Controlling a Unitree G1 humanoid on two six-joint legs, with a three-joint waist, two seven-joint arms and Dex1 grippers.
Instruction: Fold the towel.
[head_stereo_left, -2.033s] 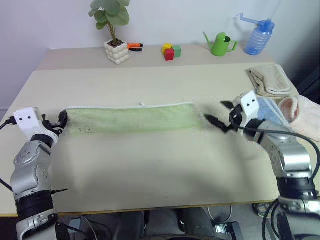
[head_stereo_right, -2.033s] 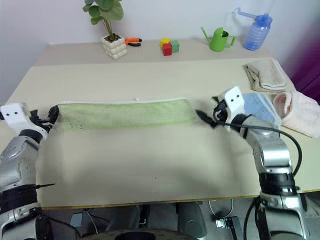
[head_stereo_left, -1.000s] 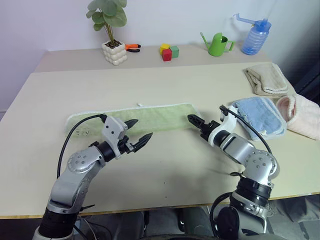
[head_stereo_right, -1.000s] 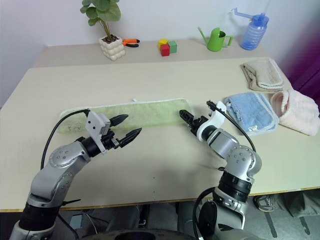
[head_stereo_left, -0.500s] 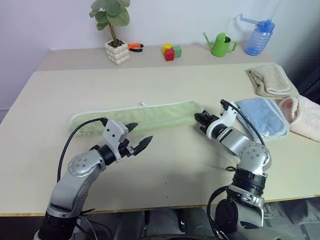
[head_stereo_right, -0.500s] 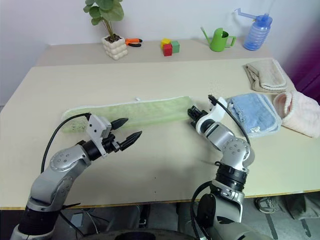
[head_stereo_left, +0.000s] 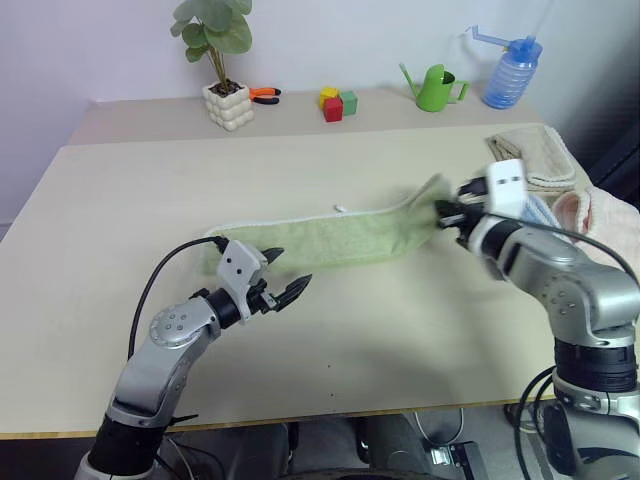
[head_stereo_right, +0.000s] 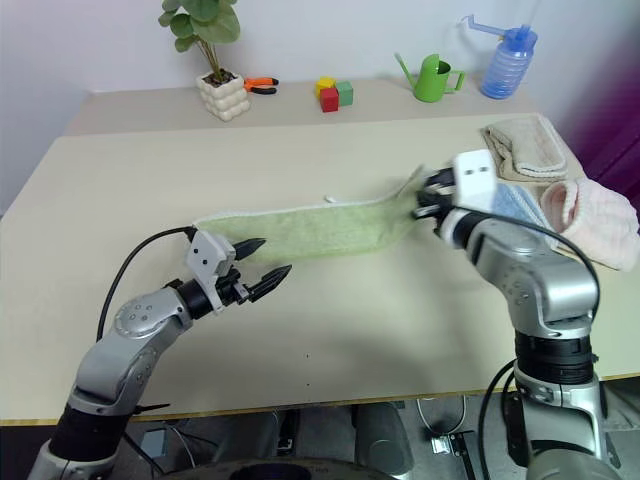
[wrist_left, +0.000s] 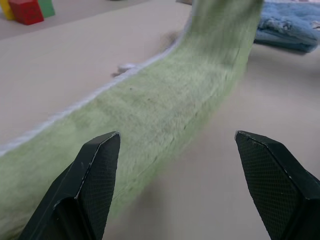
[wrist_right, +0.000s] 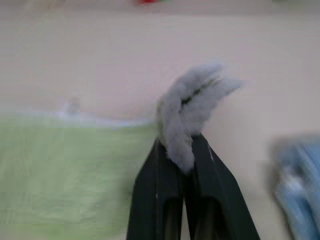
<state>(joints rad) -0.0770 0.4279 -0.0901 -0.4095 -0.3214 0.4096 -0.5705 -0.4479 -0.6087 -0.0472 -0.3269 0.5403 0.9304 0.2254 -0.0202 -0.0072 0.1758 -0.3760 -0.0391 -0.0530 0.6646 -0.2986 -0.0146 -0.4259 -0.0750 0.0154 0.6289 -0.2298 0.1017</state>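
A: Step in hand, as I read it: second fold, crosswise. The towel (head_stereo_left: 320, 238) lies as a long narrow band across the middle of the surface (head_stereo_left: 400, 340), apparently already doubled once. Its right end is raised off the surface.

B: Tool states?

A: Right tool (head_stereo_right: 428, 204) is pressed together, pinching the towel's right end corner; in the right wrist view a tuft of pile bunches out between the two black fingers (wrist_right: 212, 175). Left tool (head_stereo_left: 287, 283) is spread wide and holds nothing. It hovers just in front of the band's left part, pointing along it.

B: Next move?

A: My judgement: carry the pinched end over toward the left end and lay it down edge to edge. The left tool could pin the far end so the band does not drag. Risk: a single-corner grip may let the end twist or droop.

B: Material notes.

A: Light green terry, short looped pile, soft and limp; it sags in a curve from the raised end. A whitish stitched hem runs along the far long edge. Surface is smooth, pale beige. A light blue folded towel (head_stereo_right: 515, 205) sits just beyond the right tool.
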